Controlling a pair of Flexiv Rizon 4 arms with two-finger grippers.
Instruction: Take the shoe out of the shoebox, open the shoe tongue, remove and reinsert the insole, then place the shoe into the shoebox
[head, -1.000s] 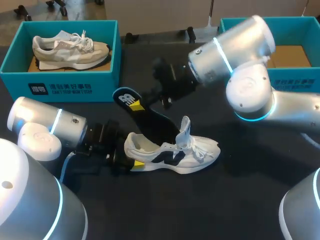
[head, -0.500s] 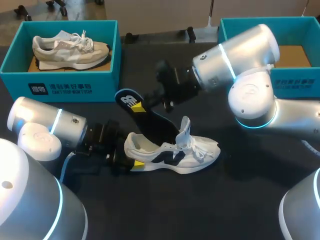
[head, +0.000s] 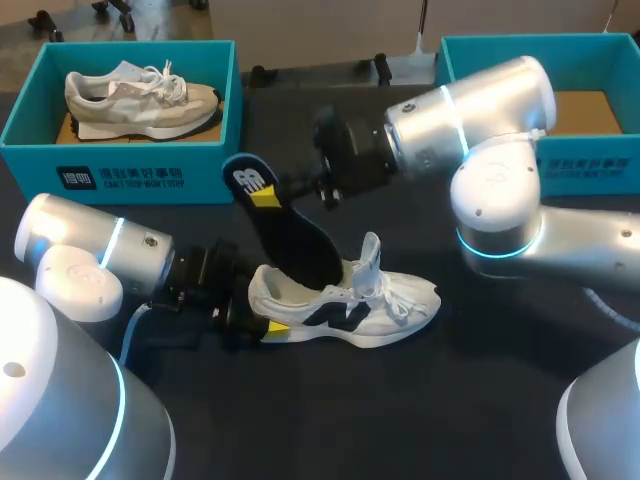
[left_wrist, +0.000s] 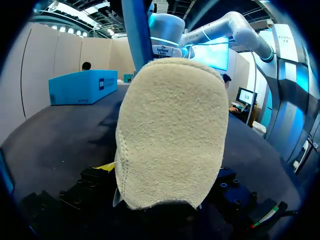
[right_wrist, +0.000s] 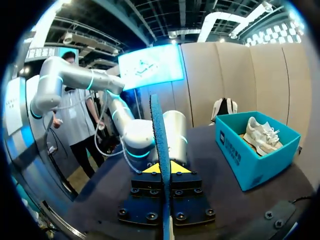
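- Head view: the white shoe (head: 345, 305) sits on the tabletop (head: 480, 400), tongue raised.
- The black insole (head: 290, 235) leans, toe end inside the shoe.
- The right hand (head: 263, 197) is clamped on the insole's upper end.
- The left hand (head: 266, 324) is clamped on the shoe's heel.
- A shoebox (head: 590, 172) stands far right.

The left arm (head: 90, 255) and the right arm (head: 480, 130) are formed of rounded, silver-white cylindrical links. Each joint is ringed by a thin glowing cyan band. A few small dark screw holes are seen on the left arm's end cap. Black wrist units are fitted beyond the pale links, and a thin grey cable is looped under the left one. The right gripper (right_wrist: 164, 168) is made of black plates studded with round screws, and its jaws are tipped with yellow wedges.
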